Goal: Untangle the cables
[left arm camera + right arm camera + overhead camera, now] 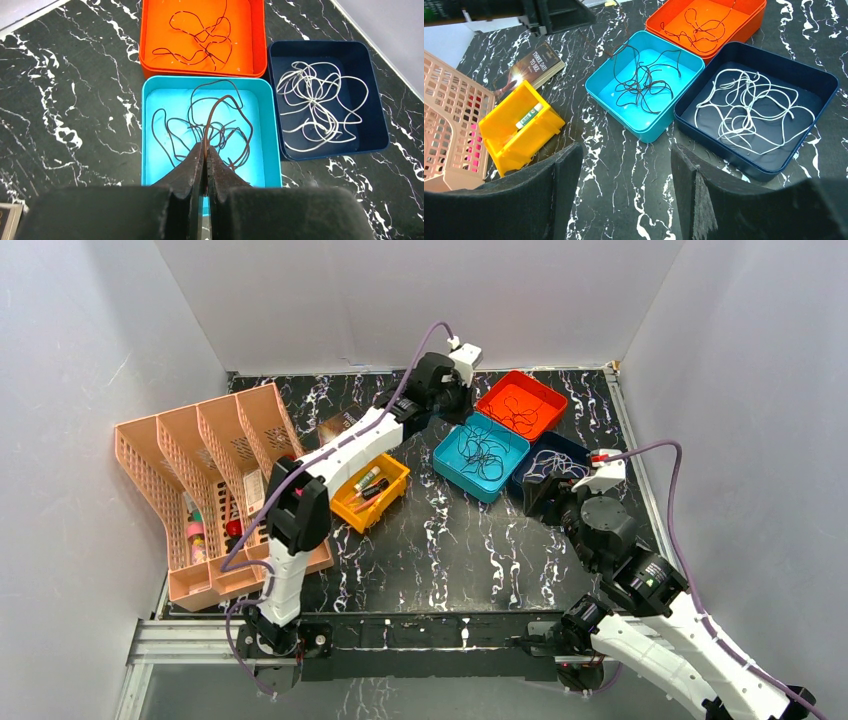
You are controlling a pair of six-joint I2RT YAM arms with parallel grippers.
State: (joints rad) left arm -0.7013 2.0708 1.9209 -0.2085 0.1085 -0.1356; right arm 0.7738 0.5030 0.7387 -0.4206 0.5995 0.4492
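**Enclosed work cell with a marble-patterned table.**
The table [440, 550] has a glossy black top veined with irregular white streaks. Three plain walls in matt pale grey rise around it: the back wall [420, 300] behind its far edge, the left wall [70, 390] and the right wall [760, 360] along its sides, each leaning slightly outward towards the top. The walls meet in two straight corner seams behind the table. A thin pale strip [330, 370] runs along the table's far edge, and a narrow metal strip [632, 440] borders its right edge. A silver metal rail [200, 640] lies across its near edge. The light is even and diffuse, with soft shading towards the corners above the table.
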